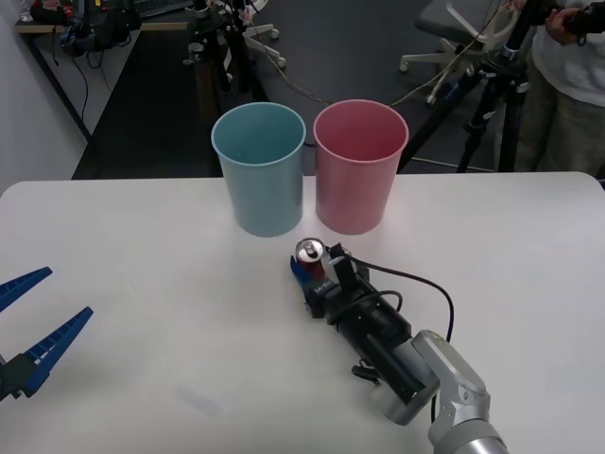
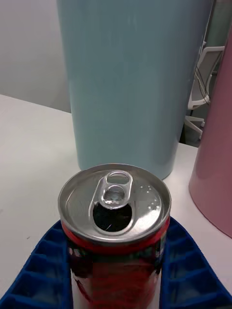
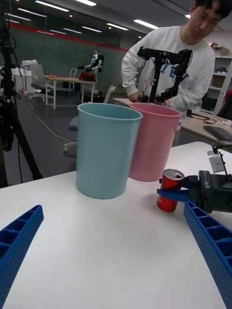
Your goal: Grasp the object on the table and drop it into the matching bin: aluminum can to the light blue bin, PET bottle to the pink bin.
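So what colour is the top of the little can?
Silver, with a pull tab; the can is red below. The right wrist view shows it best.

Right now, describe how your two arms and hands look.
Both hands have blue ribbed fingers. The right hand sits on a black blocky wrist with a thin black cable looping beside it, joined to a silver-grey rounded arm. The left hand has long, tapered fingers.

one can, two bins (light blue bin, pink bin).
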Motion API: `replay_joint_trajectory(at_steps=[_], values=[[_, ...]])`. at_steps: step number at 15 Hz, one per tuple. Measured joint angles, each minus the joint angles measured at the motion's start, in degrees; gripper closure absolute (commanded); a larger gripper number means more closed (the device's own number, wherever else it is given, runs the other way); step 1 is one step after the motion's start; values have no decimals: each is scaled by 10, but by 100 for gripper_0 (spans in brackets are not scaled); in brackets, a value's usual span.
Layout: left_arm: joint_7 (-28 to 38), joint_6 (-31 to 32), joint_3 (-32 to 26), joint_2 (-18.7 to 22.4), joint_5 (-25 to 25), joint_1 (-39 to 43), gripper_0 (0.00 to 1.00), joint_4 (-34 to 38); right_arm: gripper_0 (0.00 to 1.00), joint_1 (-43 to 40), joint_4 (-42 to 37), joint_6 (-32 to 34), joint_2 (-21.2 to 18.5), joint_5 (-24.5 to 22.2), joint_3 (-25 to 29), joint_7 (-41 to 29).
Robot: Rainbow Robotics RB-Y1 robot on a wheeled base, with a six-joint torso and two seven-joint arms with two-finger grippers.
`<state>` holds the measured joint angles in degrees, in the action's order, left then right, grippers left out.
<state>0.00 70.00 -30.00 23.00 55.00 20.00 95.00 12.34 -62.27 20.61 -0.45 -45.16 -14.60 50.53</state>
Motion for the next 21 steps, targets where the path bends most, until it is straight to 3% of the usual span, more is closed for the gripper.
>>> replay_joint_trajectory(at_steps=[11,15,21], values=[[0,0,0,0,0,0,0,0,100,-13,-29,10,-7,2,-1,-9],[0,0,0,0,0,0,0,0,100,-66,-124,3,-20,0,-17,-22],[0,0,0,0,0,0,0,0,100,-169,-359,-100,-99,-3,-103,-72]])
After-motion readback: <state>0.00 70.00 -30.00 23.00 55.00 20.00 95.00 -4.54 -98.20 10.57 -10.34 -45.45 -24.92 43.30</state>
